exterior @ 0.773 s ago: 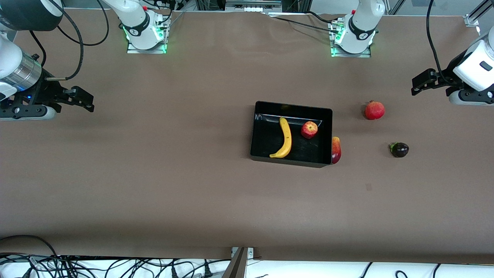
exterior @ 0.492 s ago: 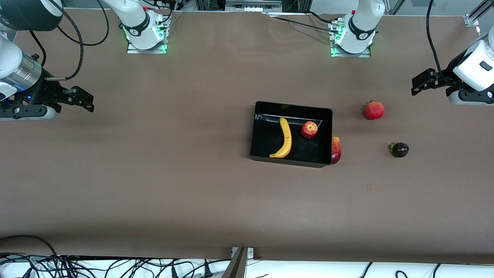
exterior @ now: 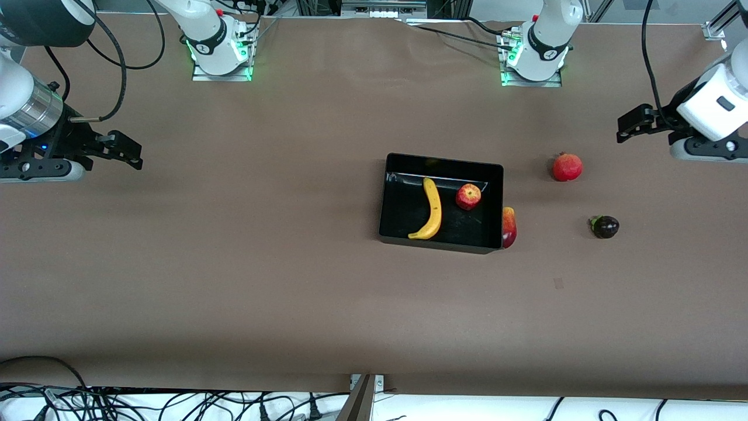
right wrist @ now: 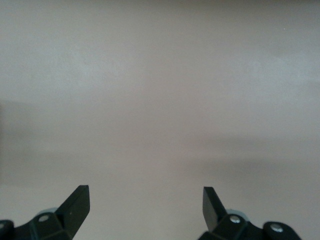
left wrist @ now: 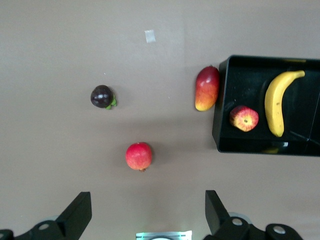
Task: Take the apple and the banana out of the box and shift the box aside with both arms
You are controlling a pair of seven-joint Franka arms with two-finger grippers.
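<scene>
While both my arms hang out at the table ends, the box (exterior: 441,161) sits mid-table, a bit toward my left arm's end. It's a shallow black tray, open top. Banana (exterior: 431,209) lies inside it, curved, at the end toward my right arm. Apple (exterior: 468,196) is also inside, beside the banana, toward my left arm's end, not touching it.

Outside the box: a red-yellow mango (exterior: 509,227) right against the box's outer wall, on the side facing my left arm. A red pomegranate (exterior: 567,167) sits on the table near there, well apart from the box. A dark purple fruit w/ green leaf bit (exterior: 605,227) is nearer the front camera than the pomegranate.

Left gripper (exterior: 628,126) — up over bare table at my left arm's end, near the pomegranate but not over it. Fingers (left wrist: 77,216) spread wide, nothing between them.

Right gripper (exterior: 130,153) — over bare table at the right arm's end, well apart from everything. Fingers (right wrist: 75,205) also spread, holding nothing.
</scene>
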